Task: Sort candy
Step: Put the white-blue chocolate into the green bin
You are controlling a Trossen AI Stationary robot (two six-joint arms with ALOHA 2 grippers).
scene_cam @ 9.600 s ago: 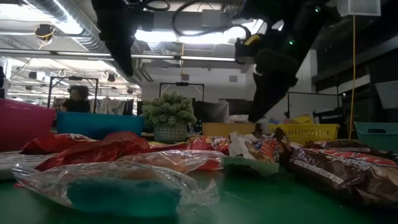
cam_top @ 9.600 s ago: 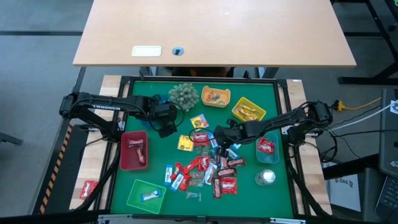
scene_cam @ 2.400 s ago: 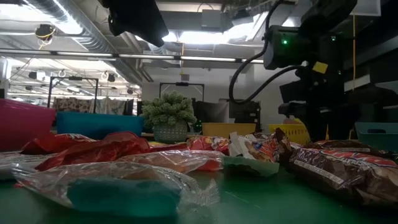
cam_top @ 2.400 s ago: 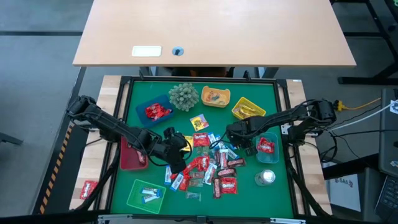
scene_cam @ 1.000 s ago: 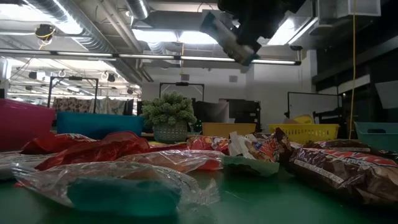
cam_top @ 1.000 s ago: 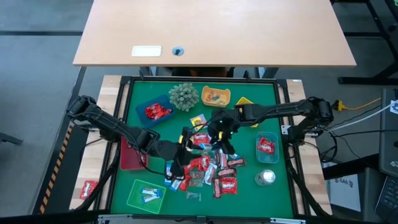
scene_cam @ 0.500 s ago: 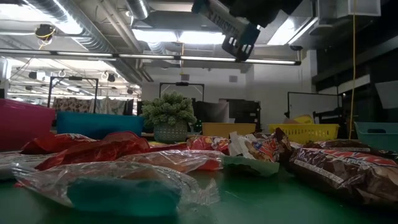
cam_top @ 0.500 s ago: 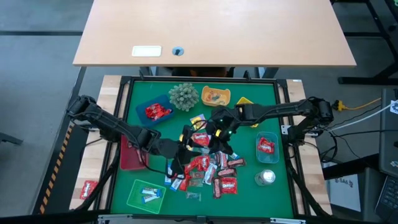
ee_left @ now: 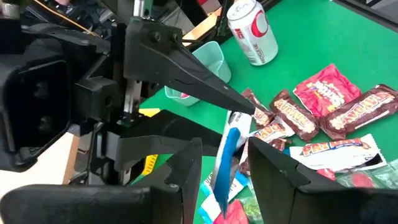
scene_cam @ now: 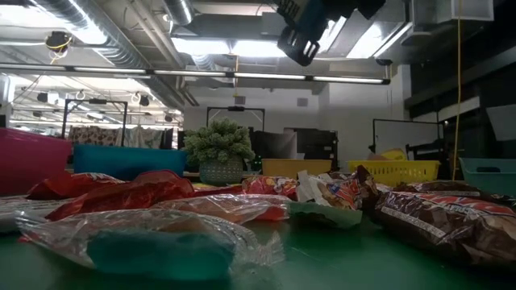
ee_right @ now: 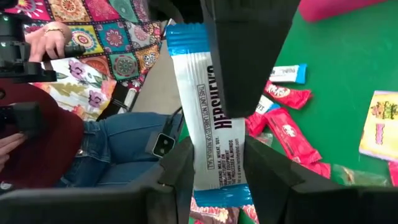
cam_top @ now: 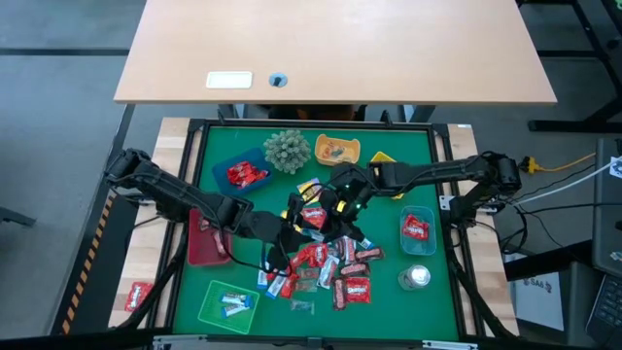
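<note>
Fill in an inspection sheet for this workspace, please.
Surface: green mat, candy-strewn centre.
Job's things: pile of wrapped candy; blue-white wrapped bar held above it; more candy in coloured plastic trays.
Clutter: silver drink can; spiky grey-green plant ball.
Grippers: right gripper fingers holding the bar; left gripper at the bar too.
Cables: yellow cable hanging beyond the table.
Surroundings: wooden desk; seated person in jeans.

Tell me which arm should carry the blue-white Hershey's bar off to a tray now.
Right, probably. The right gripper holds the Hershey's bar, while the left gripper has it only loosely between its fingers, with a gap on either side of the bar, so the left would have to regrasp first.
</note>
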